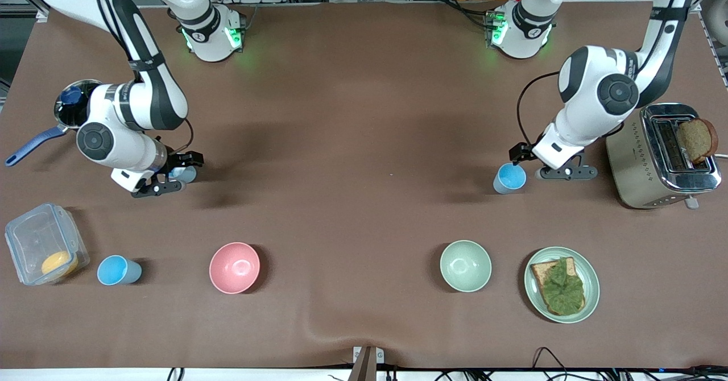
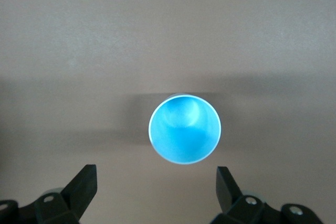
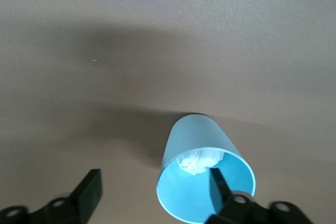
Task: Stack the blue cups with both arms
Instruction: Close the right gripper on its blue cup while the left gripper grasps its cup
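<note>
Front view, from the right arm's end of the table to the left arm's. A clear lidded container (image 1: pixel 45 243) holds something orange; just beside it a blue cup (image 1: pixel 118 270) stands upright. The right gripper (image 1: pixel 172 177) straddles the wall of a second blue cup (image 3: pixel 202 174) — one finger (image 3: pixel 219 187) inside the rim, the other outside, jaws apart, not yet pinching. Then the pink bowl (image 1: pixel 234 267) and pale green bowl (image 1: pixel 465 265). The left gripper (image 2: pixel 156 187) hangs released beside a third upright blue cup (image 1: pixel 509 178) — apart from it. A toaster (image 1: pixel 660 156) follows.
</note>
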`<state>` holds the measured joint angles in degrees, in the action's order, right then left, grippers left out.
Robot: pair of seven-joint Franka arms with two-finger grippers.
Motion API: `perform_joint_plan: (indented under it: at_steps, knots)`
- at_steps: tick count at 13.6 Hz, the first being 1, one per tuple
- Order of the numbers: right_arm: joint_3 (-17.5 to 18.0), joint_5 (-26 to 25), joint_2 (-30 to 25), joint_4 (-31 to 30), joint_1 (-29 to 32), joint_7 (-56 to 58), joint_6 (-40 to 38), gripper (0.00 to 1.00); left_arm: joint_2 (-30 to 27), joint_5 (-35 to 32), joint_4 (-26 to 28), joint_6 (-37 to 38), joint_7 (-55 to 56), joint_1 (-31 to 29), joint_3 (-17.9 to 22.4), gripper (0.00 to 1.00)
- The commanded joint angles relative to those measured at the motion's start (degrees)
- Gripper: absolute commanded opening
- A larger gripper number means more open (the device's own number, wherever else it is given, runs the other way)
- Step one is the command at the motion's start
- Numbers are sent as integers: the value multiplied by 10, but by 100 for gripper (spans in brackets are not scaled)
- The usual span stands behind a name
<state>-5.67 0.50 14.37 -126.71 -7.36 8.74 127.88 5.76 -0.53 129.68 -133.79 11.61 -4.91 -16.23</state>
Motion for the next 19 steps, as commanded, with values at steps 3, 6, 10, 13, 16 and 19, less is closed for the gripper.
perform_joint_plan:
  at_steps: [3, 6, 10, 13, 16, 19]
  knots:
    - [4, 5, 14, 2, 2, 8, 8, 4, 34, -12, -3, -32, 6, -5, -2, 100]
    - [4, 5, 26, 21, -5, 4, 0, 0, 72, -25, -4, -79, 3, -9, 1, 95]
    - [4, 6, 29, 109, -36, -19, -107, 0, 94, -29, -2, -96, 3, -21, 3, 74]
    - [7, 49, 29, 168, -118, -142, -188, 0, 97, -29, -3, -96, 3, -20, 2, 23]
    - [8, 81, 53, 217, -220, -305, -184, 0, 99, -30, -4, -96, 4, -20, 2, 0]
    - [7, 141, 87, 267, -287, -365, -153, 0, 77, -29, -5, -90, 10, -21, 1, 0]
